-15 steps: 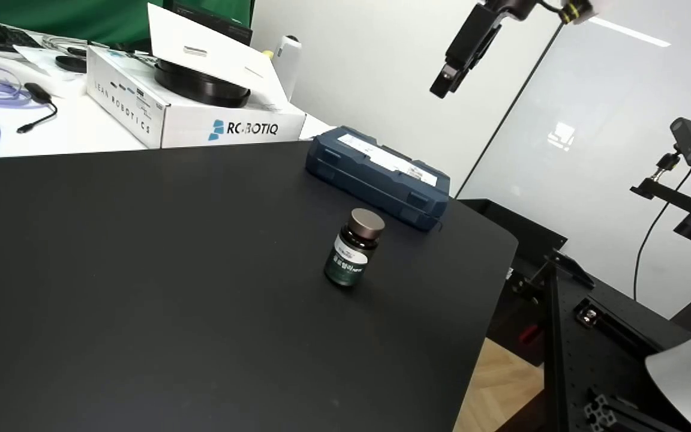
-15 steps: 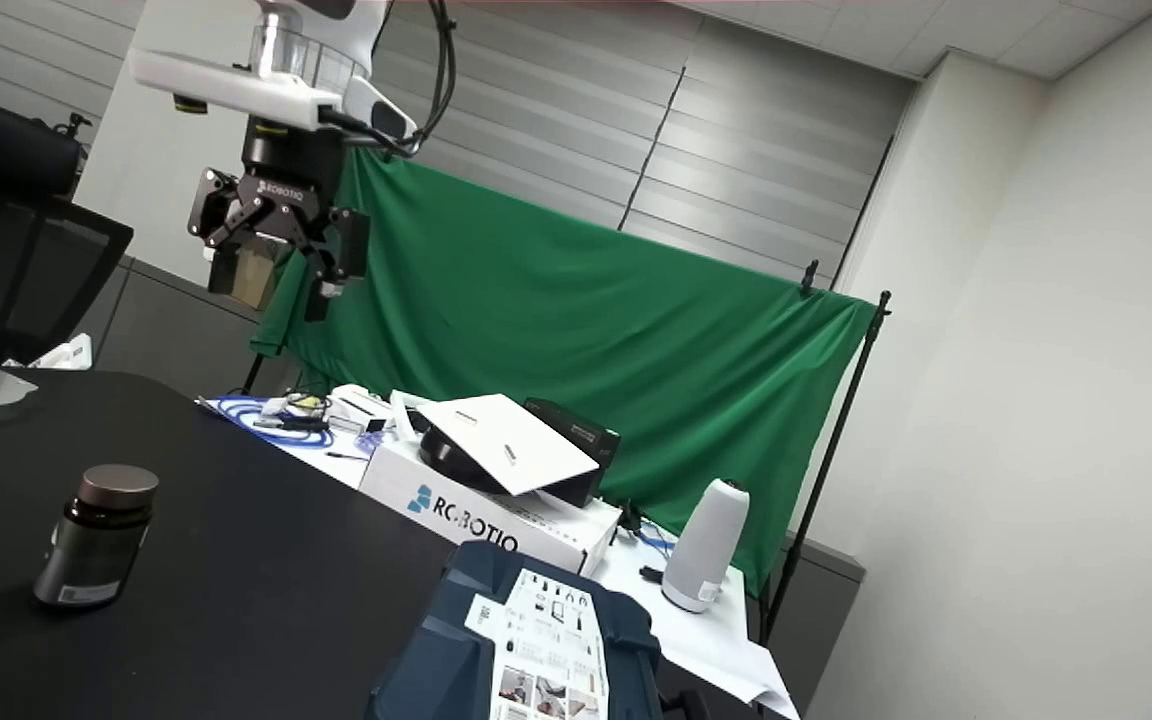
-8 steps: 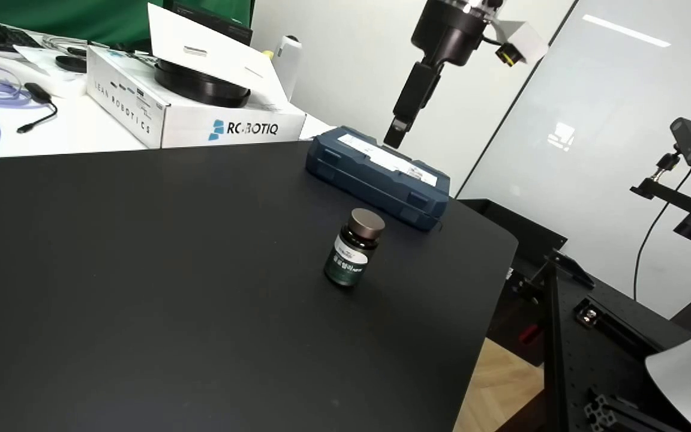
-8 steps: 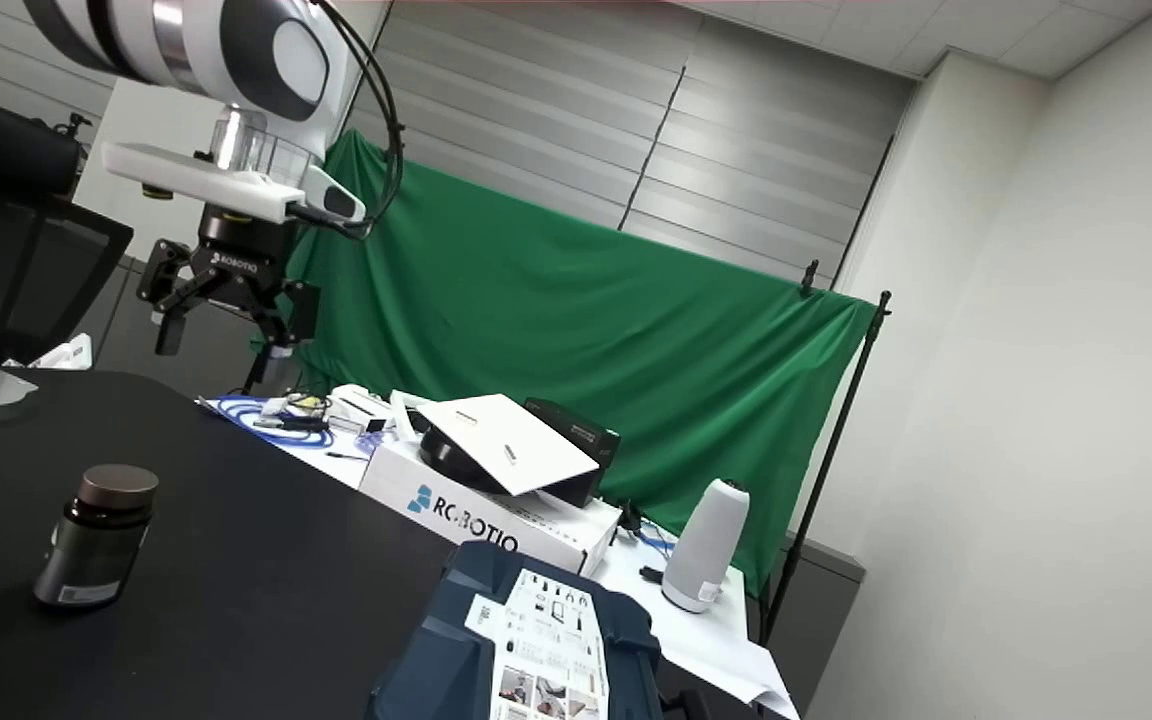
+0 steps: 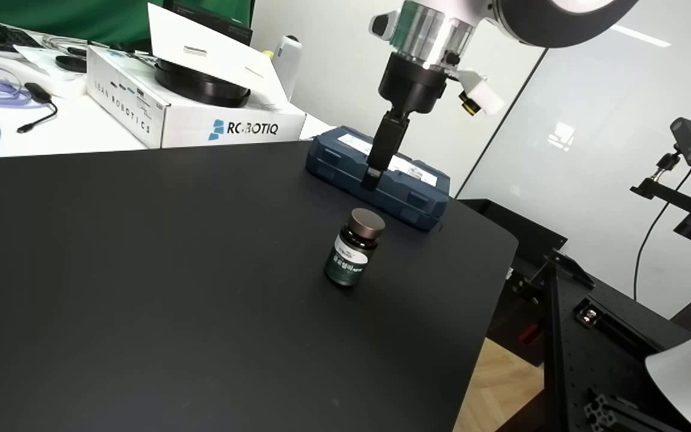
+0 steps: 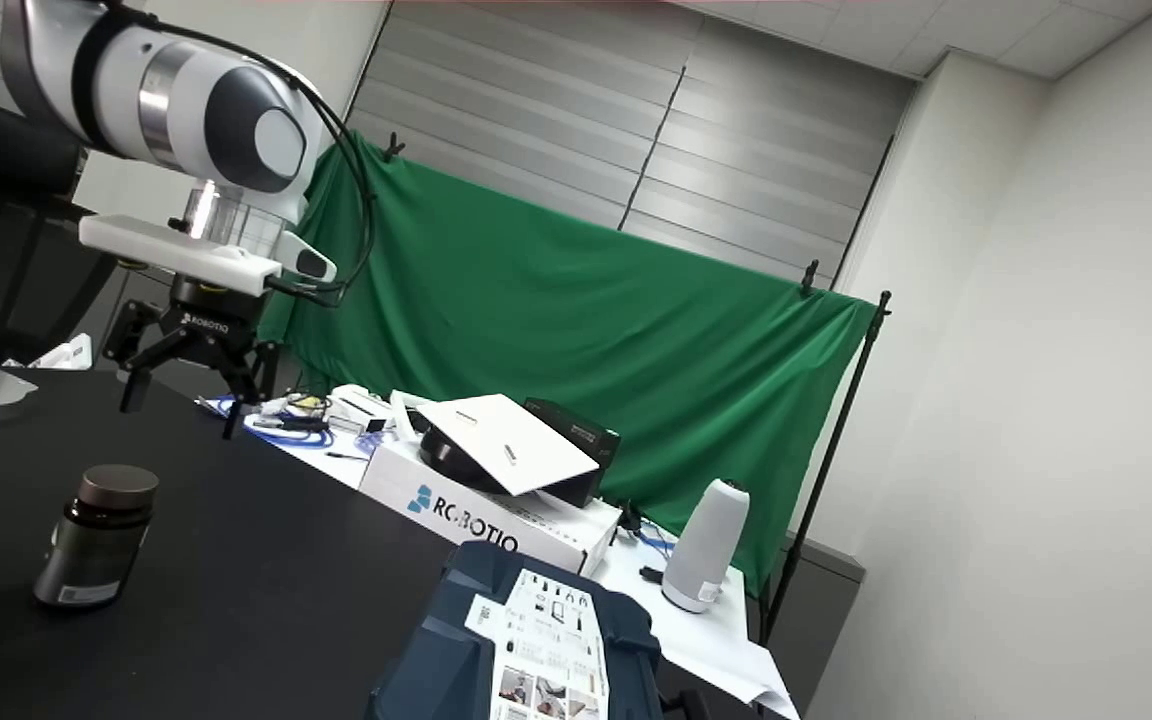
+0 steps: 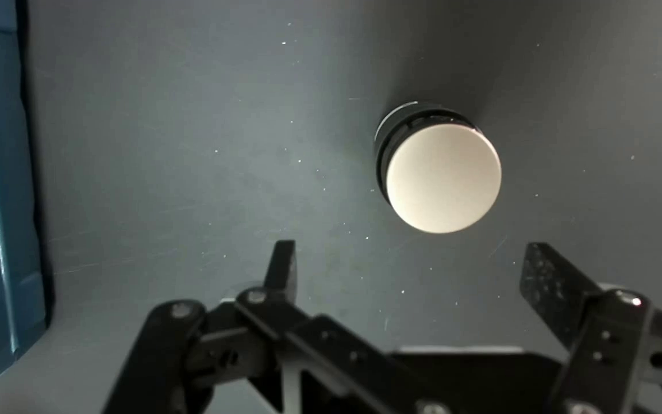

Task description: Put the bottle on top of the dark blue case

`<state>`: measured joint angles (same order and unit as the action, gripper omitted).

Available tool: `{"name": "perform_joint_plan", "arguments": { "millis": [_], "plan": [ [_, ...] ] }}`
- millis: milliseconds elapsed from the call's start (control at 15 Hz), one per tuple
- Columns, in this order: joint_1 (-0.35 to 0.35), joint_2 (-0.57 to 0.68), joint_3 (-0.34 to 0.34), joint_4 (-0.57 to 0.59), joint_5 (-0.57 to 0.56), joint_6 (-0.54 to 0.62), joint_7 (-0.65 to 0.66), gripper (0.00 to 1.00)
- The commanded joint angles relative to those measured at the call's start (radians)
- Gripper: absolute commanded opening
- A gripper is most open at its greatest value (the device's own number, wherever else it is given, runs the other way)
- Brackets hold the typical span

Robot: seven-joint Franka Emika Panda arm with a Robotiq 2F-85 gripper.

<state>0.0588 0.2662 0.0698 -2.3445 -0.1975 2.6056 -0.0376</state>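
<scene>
Our gripper (image 6: 181, 411) hovers above the table (image 5: 171, 270), its fingers (image 7: 555, 293) spread wide apart. We see the bottle (image 5: 351, 255) standing upright on the table, near the blue case (image 5: 404, 195) but not touching it; in the wrist view its cap (image 7: 443, 178) shows beyond the fingers.

Robotics laboratory: robot arm (image 6: 236, 130) above black counter (image 5: 141, 270); beyond this counter, Robotiq carton (image 5: 201, 123) and green cloth (image 6: 586, 300).
</scene>
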Motion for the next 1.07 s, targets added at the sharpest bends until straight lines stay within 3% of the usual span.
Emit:
{"name": "perform_joint_plan", "arguments": {
  "millis": [0,533,1000],
  "plan": [
    [0.003,0.029,0.007,0.025,0.038,-0.02,-0.041,1.0],
    [0.007,0.025,0.003,0.004,0.043,-0.014,-0.056,1.0],
    [0.007,0.075,-0.002,-0.024,0.04,0.087,-0.058,1.0]
  ]
}}
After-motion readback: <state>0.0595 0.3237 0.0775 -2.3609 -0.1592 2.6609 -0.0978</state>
